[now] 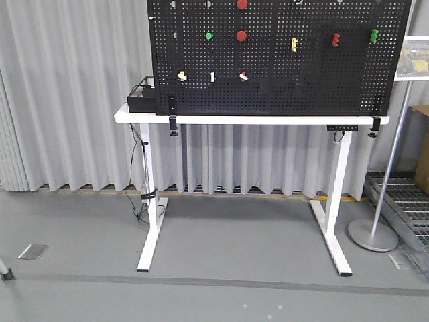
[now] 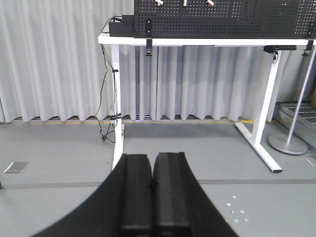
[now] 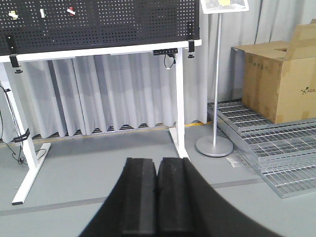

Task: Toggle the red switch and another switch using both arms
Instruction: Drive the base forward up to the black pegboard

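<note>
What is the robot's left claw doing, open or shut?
Shut. In the left wrist view, the left gripper's two black fingers sit pressed together, with no gap and nothing between them.

The red switch, a small toggle with a red base and short white lever, is mounted in the lowest row of the pegboard. The yellow switch, the same size with a pale yellow base, is set in that row well to its left; the lever positions cannot be made out. The left gripper and right gripper are held far from the board, fingers pressed together.
</note>
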{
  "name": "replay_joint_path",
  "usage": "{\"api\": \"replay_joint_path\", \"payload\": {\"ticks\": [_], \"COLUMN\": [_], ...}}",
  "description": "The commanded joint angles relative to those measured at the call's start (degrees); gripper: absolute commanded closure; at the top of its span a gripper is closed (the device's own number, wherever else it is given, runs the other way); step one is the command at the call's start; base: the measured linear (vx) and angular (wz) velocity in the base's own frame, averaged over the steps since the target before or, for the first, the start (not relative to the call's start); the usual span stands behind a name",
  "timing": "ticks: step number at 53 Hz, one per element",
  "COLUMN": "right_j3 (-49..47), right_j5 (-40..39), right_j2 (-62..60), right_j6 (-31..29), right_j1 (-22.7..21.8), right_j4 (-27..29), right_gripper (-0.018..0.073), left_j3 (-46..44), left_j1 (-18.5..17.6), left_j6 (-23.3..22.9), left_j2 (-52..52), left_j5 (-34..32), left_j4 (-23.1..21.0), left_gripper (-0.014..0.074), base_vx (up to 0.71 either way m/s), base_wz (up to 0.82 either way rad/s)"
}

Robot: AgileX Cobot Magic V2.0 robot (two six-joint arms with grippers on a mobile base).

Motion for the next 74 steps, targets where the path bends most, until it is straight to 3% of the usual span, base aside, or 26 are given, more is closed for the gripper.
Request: {"api": "replay_joint_path", "payload": {"ticks": [1,74], "right_j3": [0.3,0.3], "right_j5": [-4.8,-4.8], "right_j2": [-0.6,-0.6], "right_j6": [-0.2,-0.2], "right_j1": [0.1,0.1], "right_j4": [-0.5,-0.5], "right_gripper": [0.0566,0.0566], "left_j3": [1.0,1.0], "left_j1": [0.1,0.1], "left_j6": [0.1,0.1], "left_j2": [-1.0,-1.0], "left_j5": [-4.9,-4.9], "left_j4": [-0.5,-0.5], "left_gripper": [0.0594,0.0594], "base_vx": [0.00,0.03], "base_wz": [0.00,0.00]}}
